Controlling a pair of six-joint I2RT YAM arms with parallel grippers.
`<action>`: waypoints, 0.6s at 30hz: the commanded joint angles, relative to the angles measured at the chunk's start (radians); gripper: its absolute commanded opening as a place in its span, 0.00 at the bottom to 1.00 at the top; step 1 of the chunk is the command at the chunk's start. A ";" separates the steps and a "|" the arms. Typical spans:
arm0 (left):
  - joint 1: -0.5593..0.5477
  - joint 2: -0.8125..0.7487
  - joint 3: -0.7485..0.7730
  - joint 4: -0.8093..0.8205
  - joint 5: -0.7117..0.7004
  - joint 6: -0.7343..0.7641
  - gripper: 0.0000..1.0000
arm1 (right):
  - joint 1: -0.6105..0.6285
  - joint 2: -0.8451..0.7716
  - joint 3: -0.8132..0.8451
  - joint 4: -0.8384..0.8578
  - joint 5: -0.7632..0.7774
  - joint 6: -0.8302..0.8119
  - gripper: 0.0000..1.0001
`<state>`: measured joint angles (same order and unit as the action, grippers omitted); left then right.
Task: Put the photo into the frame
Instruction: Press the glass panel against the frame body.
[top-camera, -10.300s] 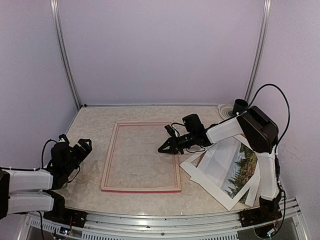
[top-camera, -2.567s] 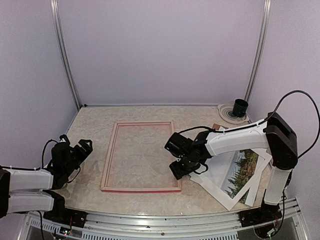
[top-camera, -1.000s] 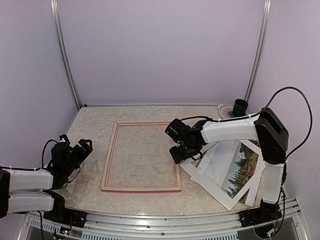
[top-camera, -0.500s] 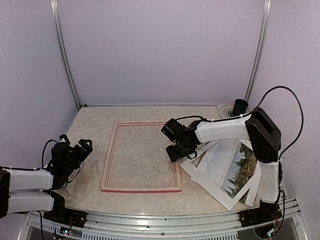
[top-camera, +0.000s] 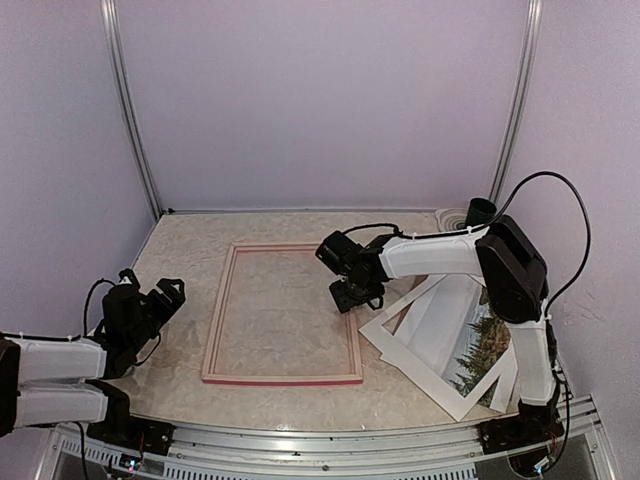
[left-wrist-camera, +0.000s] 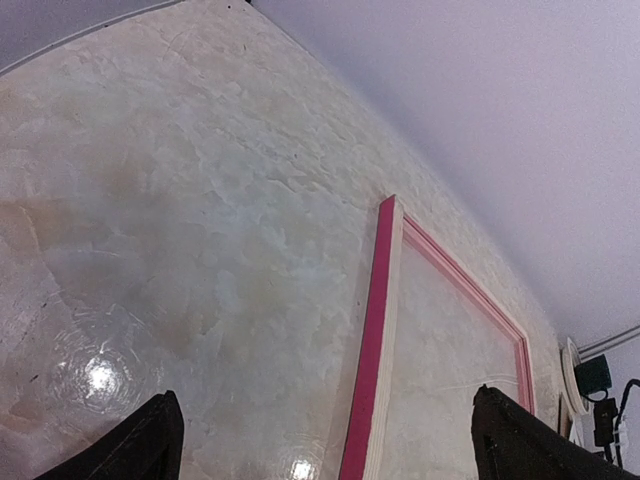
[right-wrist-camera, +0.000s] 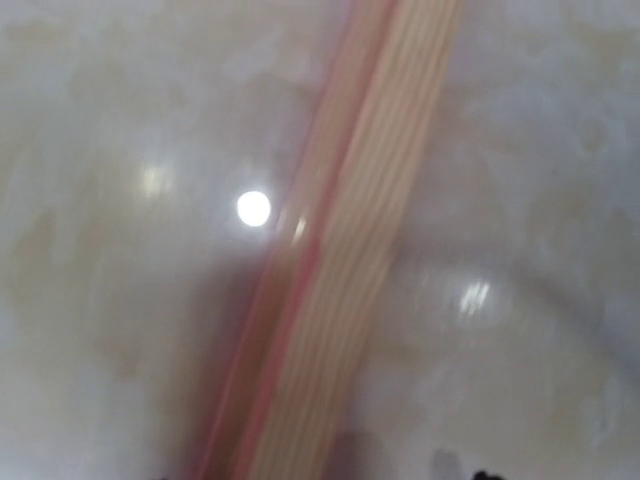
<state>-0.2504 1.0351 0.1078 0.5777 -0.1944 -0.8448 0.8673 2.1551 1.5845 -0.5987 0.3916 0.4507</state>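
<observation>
Frame (top-camera: 283, 378) alignment is judged in hand: right gripper (top-camera: 345, 296) over its rail, grip unclear; left gripper (top-camera: 170, 292) spread. Photo (top-camera: 480, 348) pickup is needed next.

frame (top-camera: 220, 308): large, thin wooden rectangle with pink-red outer edges and a pale wood face (right-wrist-camera: 350, 250)
frame pose: flat on the table (top-camera: 180, 250), around bare tabletop, long sides running near to far
frame place: middle of the scene, slightly left
photo (top-camera: 480, 345): print of dark evergreens under pale sky
photo pose: flat, askew, partly under white sheets (top-camera: 425, 335)
photo place: near right, outside the frame
</observation>
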 joint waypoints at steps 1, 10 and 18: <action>-0.003 -0.004 0.026 0.020 0.008 0.009 0.99 | -0.011 0.066 0.056 -0.066 0.083 -0.005 0.65; -0.003 -0.006 0.026 0.019 0.010 0.009 0.99 | -0.027 0.112 0.131 -0.095 0.172 0.007 0.65; -0.003 -0.004 0.026 0.022 0.012 0.007 0.99 | -0.040 0.176 0.207 -0.126 0.209 -0.006 0.65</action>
<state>-0.2504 1.0351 0.1078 0.5777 -0.1909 -0.8448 0.8463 2.2711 1.7569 -0.6701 0.5545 0.4500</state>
